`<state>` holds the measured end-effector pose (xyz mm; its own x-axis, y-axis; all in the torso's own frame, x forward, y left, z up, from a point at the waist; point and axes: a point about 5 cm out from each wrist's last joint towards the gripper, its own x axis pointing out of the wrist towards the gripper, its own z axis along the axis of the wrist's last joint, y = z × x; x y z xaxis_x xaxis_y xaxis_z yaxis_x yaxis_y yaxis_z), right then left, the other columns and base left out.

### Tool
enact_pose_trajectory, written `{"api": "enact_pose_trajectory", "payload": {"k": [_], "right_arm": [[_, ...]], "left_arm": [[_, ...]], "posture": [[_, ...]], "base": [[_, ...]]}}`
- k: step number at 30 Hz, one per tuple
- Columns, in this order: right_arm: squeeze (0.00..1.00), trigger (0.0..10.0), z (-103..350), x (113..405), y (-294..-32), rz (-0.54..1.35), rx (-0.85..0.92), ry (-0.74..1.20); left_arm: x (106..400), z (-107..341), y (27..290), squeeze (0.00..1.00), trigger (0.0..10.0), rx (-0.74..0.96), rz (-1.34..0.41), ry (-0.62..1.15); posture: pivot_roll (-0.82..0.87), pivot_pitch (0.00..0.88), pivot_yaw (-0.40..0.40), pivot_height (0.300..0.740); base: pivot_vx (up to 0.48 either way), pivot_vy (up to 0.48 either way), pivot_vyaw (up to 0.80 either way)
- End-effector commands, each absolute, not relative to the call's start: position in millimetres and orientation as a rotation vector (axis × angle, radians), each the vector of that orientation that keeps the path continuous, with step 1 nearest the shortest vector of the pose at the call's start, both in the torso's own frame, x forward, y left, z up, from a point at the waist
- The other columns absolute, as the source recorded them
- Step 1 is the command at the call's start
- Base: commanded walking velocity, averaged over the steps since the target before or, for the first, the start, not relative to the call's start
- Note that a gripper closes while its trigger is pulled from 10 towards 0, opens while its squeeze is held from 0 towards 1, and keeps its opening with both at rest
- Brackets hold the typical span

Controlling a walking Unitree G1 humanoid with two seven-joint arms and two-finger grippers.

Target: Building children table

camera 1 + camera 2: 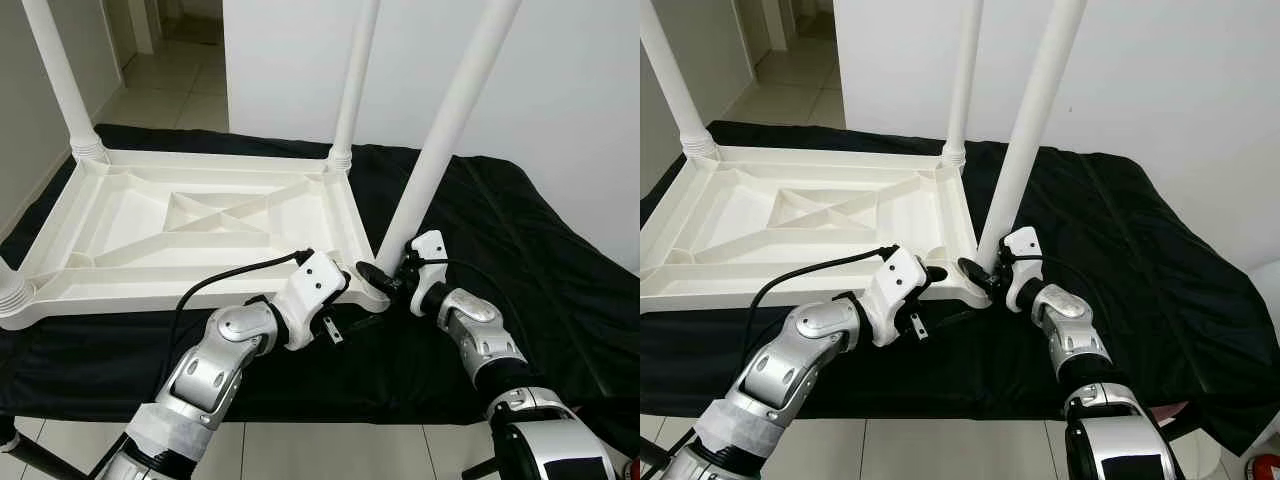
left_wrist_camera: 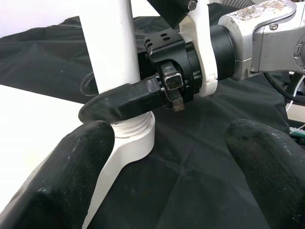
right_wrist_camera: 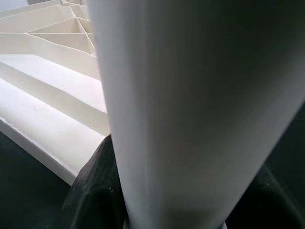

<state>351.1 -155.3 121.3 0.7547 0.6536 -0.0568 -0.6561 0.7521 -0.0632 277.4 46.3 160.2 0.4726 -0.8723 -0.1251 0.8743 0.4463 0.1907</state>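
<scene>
A white table top (image 1: pixel 120 262) lies upside down on a black cloth. My right gripper (image 1: pixel 386 273) is shut on the base of a white leg (image 1: pixel 450 130), which leans to the right over the top's near right corner. In the right wrist view the leg (image 3: pixel 190 95) stands between the black fingers (image 3: pixel 95 186). My left gripper (image 1: pixel 352 300) is open at that same corner. Its fingers (image 2: pixel 62 176) spread either side of the corner socket (image 2: pixel 136 138), where the leg's (image 2: pixel 112 43) foot meets a ribbed collar.
Three other legs stand upright in the top: far left (image 1: pixel 60 80), far right (image 1: pixel 355 80), and near left (image 1: pixel 8 290). The black cloth (image 1: pixel 530 260) spreads to the right. A white wall rises behind, and tiled floor (image 1: pixel 330 450) lies in front.
</scene>
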Motion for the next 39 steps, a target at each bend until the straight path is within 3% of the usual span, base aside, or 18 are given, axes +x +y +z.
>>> {"api": "enact_pose_trajectory", "payload": {"k": [1,2,19,32,38,39], "right_arm": [[0.00,0.0,114.3,348.2,-151.7,0.754,-0.089,0.065],[0.00,10.0,112.7,346.0,-152.1,0.744,-0.077,0.055],[0.00,10.0,111.5,335.2,-135.4,0.476,-0.031,-0.016],[0.00,10.0,108.8,318.2,-107.4,-0.039,0.023,0.056],[0.03,10.0,114.5,314.3,-90.4,0.061,0.093,0.031],[1.00,10.0,116.5,314.0,-91.1,0.072,0.097,0.020]], "left_arm": [[277.5,161.2,45.8,0.00,10.0,0.256,-1.066,0.005],[276.3,160.2,46.2,0.00,10.0,0.253,-1.063,0.008],[273.5,158.2,45.2,0.00,10.0,0.249,-1.067,0.012],[272.1,157.0,44.0,0.00,10.0,0.257,-1.078,0.014],[271.4,156.9,44.0,0.00,10.0,0.257,-1.079,0.015],[271.0,156.6,44.1,0.00,10.0,0.257,-1.080,0.016]], "posture": [[0.00,0.000,-0.067,0.740],[0.00,0.000,-0.072,0.740],[0.01,0.000,-0.087,0.740],[0.02,0.000,-0.098,0.740],[0.02,0.000,-0.102,0.740],[0.02,0.000,-0.102,0.740]], "base": [[0.000,0.000,0.00],[0.000,0.000,0.00],[0.000,0.000,0.00],[0.000,0.000,0.00],[0.000,0.000,0.00],[0.000,0.000,0.00]]}}
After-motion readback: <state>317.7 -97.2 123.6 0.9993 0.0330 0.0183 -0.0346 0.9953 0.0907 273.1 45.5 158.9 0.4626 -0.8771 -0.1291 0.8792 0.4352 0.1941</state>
